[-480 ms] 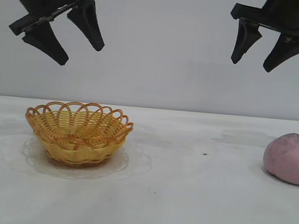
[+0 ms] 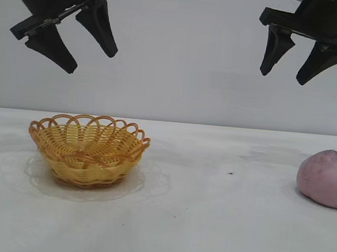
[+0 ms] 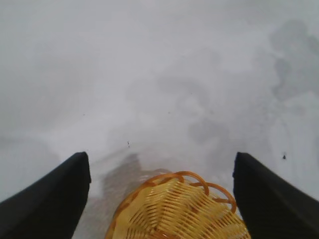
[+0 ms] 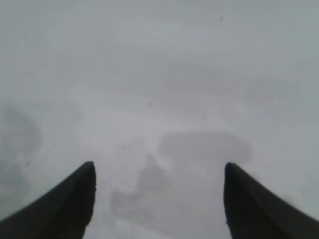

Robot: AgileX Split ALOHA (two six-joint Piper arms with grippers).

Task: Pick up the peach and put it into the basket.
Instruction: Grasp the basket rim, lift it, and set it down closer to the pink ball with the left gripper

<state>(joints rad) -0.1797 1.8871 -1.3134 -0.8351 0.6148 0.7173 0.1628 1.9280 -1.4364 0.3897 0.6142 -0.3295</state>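
Both arms raised, peach not yet approached.

Left gripper (image 2: 69, 41) hangs above the wicker basket (image 2: 88, 149), fingers apart, holding nothing. Right gripper (image 2: 301, 58), also spread and empty, is the nearer arm: the peach (image 2: 327, 178) sits on the table at far right, below it and slightly rightward, probably partly cut off by the frame edge.

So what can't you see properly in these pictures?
- Peach: the exterior view's right edge cuts off its far side; neither wrist view shows it.
- Basket: its inside floor is hidden by its own front wall; the left wrist view's edge cuts it off.
- Left gripper and right gripper: the arms above are cropped.
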